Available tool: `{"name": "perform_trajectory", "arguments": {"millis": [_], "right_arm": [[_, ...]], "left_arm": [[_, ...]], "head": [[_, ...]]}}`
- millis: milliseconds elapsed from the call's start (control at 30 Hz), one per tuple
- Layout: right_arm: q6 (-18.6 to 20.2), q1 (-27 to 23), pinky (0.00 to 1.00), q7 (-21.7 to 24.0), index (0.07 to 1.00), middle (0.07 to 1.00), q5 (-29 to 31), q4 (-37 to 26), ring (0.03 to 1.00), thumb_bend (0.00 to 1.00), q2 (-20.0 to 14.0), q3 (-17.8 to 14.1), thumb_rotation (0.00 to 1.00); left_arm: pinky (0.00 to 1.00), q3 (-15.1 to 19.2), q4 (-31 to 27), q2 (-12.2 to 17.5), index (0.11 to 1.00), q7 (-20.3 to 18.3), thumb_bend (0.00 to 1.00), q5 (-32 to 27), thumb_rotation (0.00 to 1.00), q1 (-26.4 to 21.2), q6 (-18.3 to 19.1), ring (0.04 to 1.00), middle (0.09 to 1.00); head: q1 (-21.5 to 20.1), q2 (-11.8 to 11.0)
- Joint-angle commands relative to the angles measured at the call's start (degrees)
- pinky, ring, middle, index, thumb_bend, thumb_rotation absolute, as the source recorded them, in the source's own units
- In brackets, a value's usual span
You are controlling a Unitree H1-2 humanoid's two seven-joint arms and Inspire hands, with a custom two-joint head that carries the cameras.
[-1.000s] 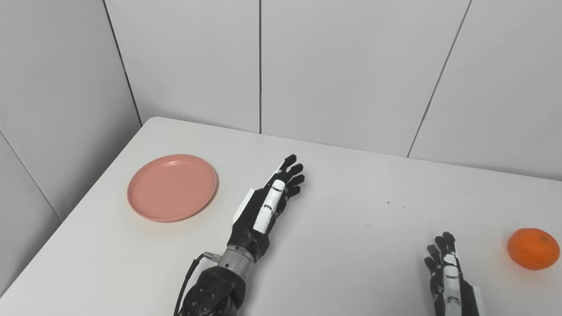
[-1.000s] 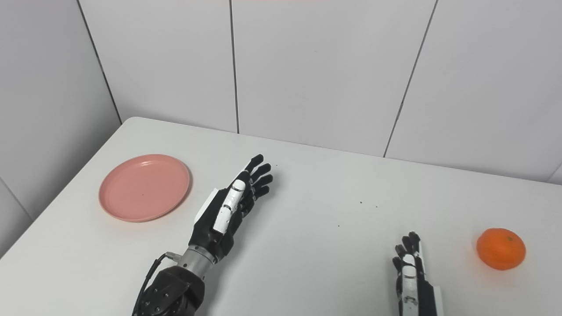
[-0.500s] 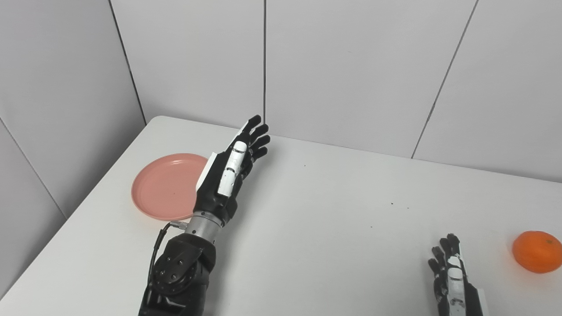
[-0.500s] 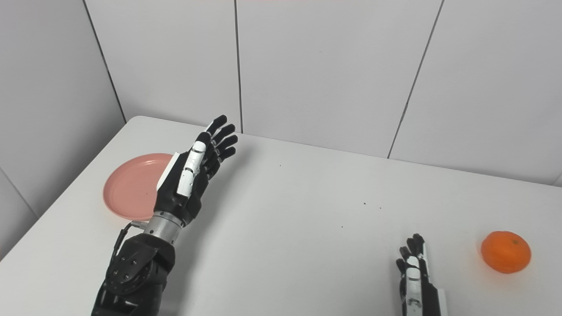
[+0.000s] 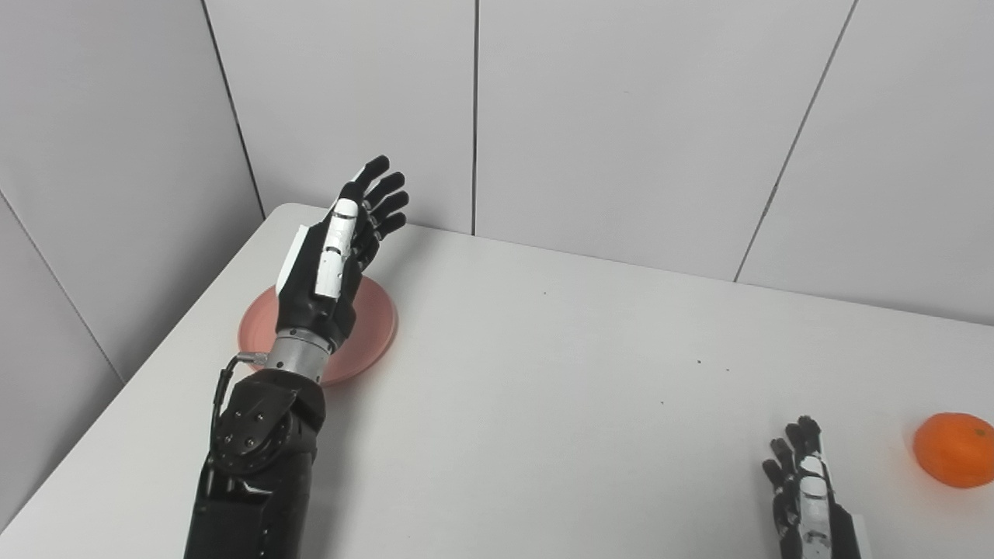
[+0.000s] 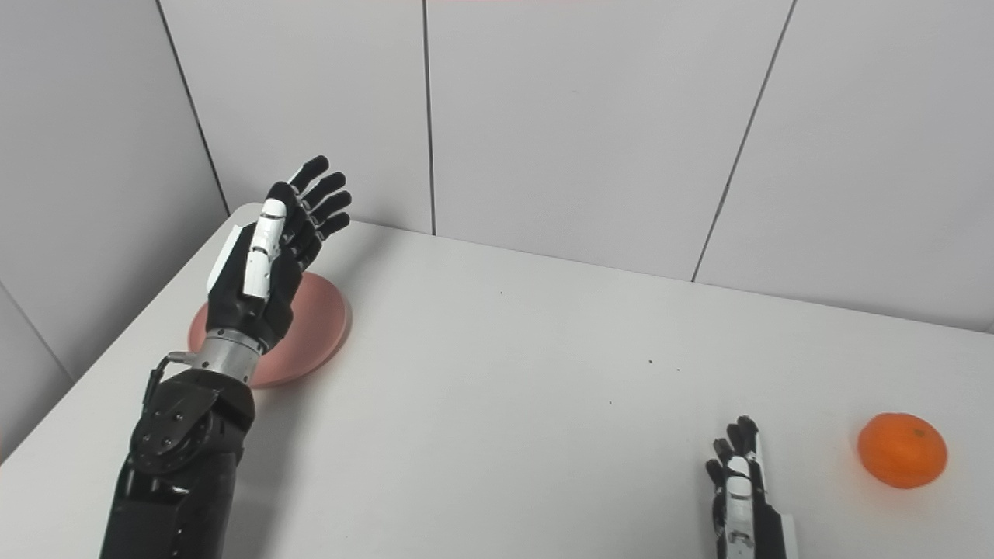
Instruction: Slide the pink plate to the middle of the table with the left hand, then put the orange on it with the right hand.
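Observation:
The pink plate (image 5: 371, 326) lies flat near the table's left edge, and my left arm hides most of it. My left hand (image 5: 338, 247) is raised above the plate with its fingers stretched out and apart, holding nothing. An orange (image 5: 954, 449) sits on the table at the far right. My right hand (image 5: 804, 481) rests low at the bottom right, left of the orange and apart from it, fingers extended and empty. The same scene appears in the right eye view: the plate (image 6: 314, 330), the left hand (image 6: 268, 248), the orange (image 6: 902, 450) and the right hand (image 6: 738, 481).
The white table (image 5: 559, 388) meets a grey panelled wall at the back. Its left edge runs diagonally just beyond the plate. A few dark specks dot the surface right of centre.
My left hand has swung left and up, from the table's middle to above the plate, now covering most of it. The right hand, orange and plate have stayed put; the camera has shifted slightly.

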Motion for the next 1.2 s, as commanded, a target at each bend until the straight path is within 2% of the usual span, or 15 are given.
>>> {"name": "perform_trajectory", "arguments": {"millis": [0,233,500,867,1167], "right_arm": [[-2.5,-0.4,1.00,0.5,1.000,0.997,0.1,-0.6,0.982,0.17,-0.1,-0.2,1.00],[-2.7,-0.5,1.00,0.5,1.000,0.998,0.3,-0.4,0.982,0.17,-0.1,-0.3,1.00],[-2.3,-0.5,1.00,0.6,1.000,0.997,0.7,-0.5,0.982,0.16,-0.3,-0.4,1.00],[-2.1,-0.5,1.00,1.1,1.000,1.000,2.2,-0.5,0.988,0.15,-0.6,-0.4,1.00],[-3.1,-0.7,1.00,0.7,1.000,0.995,1.7,0.2,0.983,0.17,-0.8,-0.6,1.00]], "left_arm": [[0.87,0.7,-1.1,1.3,0.879,0.4,0.39,-1.3,1.00,-2.8,0.0,0.874,0.887],[0.85,3.3,2.3,4.3,0.865,0.3,0.38,-2.4,1.00,-4.2,-1.1,0.868,0.874],[0.85,6.2,3.9,6.7,0.854,2.3,0.37,-3.3,1.00,-5.3,0.2,0.861,0.865],[0.89,11.2,10.1,11.9,0.877,2.0,0.38,-9.1,1.00,-6.6,0.7,0.887,0.886],[0.88,13.6,14.4,13.8,0.865,2.0,0.38,-11.0,1.00,-6.1,0.6,0.877,0.876]], "head": [[0.0,0.0],[0.2,0.1],[0.9,-0.1],[1.4,0.0],[1.8,-0.2]]}}
